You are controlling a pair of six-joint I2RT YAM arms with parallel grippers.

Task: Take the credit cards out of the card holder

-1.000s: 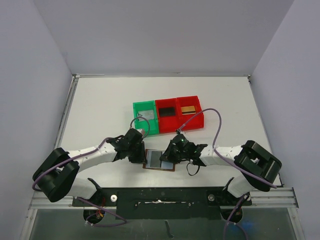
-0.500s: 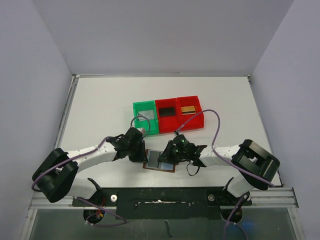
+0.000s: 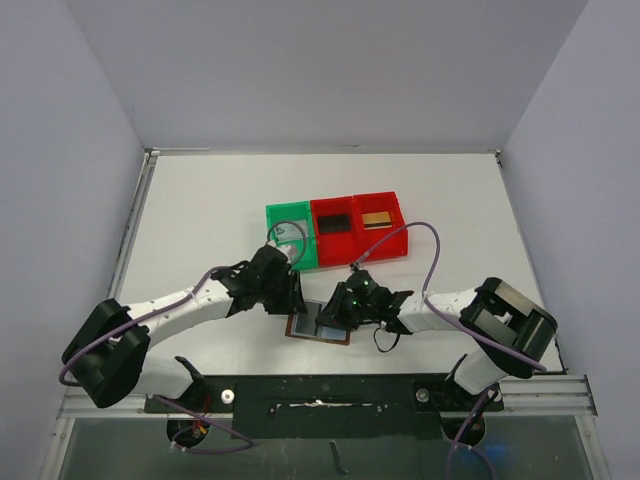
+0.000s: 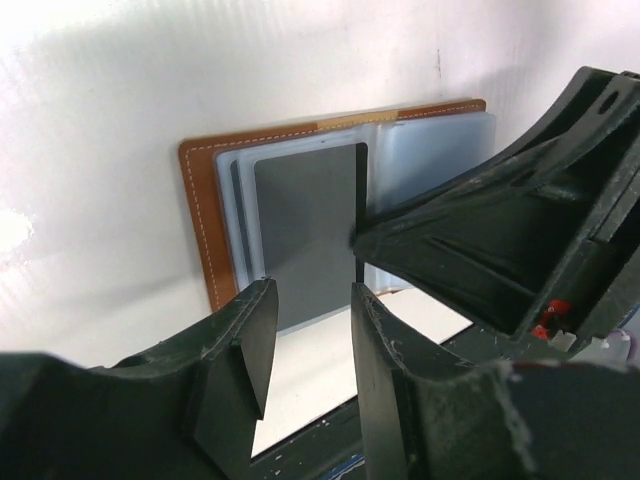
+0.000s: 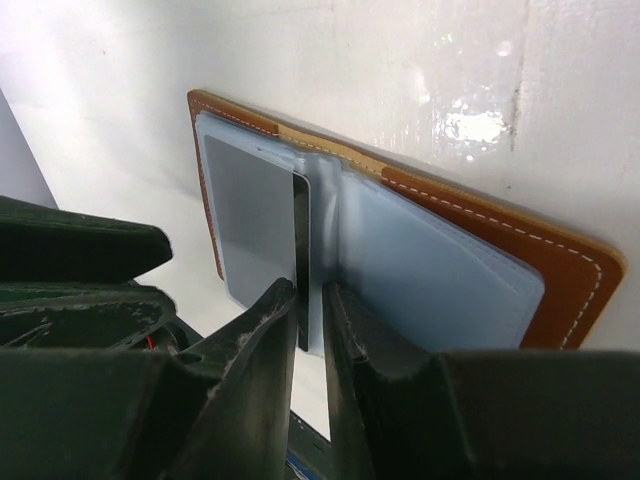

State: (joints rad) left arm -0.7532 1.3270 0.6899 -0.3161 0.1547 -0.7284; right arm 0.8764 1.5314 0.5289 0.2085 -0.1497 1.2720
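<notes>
The brown card holder [image 3: 300, 328] lies open near the table's front edge, pale sleeves up. It also shows in the left wrist view [image 4: 205, 235] and the right wrist view [image 5: 560, 275]. A dark grey credit card [image 4: 305, 225] sits in its left sleeve. My right gripper [image 5: 310, 290] is slightly open around the edge of a black credit card [image 5: 302, 225] that stands on edge at the holder's fold. My left gripper [image 4: 312, 300] is open and empty, just over the holder's left side, close to the right gripper [image 3: 335, 312].
A green bin [image 3: 291, 235] and two red bins [image 3: 357, 225] stand in a row behind the holder. A black card [image 3: 335, 223] lies in the middle bin and a gold card [image 3: 376, 217] in the right one. The left arm [image 3: 270, 275] overlaps the green bin's front.
My left gripper has moved right, up to the holder's left side. My right gripper has stayed over the holder's fold.
</notes>
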